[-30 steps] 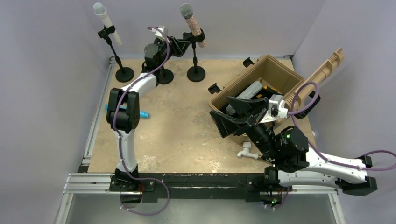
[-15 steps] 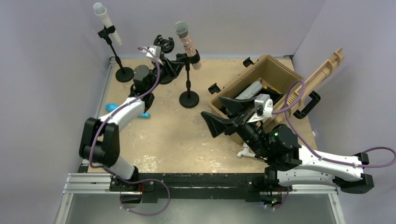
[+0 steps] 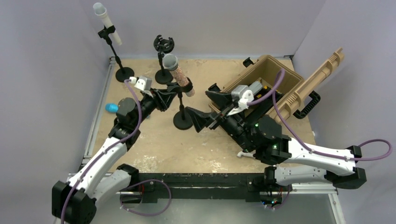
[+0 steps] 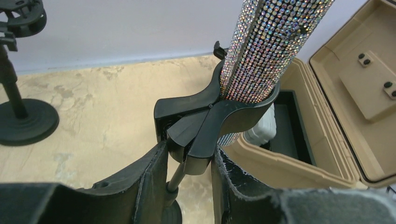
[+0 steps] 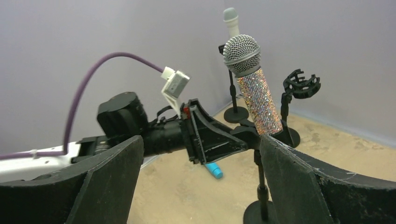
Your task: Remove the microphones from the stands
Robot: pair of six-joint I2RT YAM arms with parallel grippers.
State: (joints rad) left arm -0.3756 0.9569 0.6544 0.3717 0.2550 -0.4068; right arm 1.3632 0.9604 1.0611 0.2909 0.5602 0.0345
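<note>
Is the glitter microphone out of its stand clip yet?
No, the microphone sits in the black clip, which the left gripper grips from the side.

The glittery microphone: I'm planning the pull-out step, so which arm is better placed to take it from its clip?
Probably right. The right fingers stand wide open and empty, facing the microphone, ready to close on it. The left fingers are shut on the stand's clip, holding it steady.

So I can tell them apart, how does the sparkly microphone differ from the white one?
The sparkly microphone is rhinestone-covered with a silver mesh head; the white microphone is plain. The sparkly one's stand is mid-table, clamped by the left gripper; the white one's stands untouched at the back left. Both lean in clips on black round-based stands.
</note>
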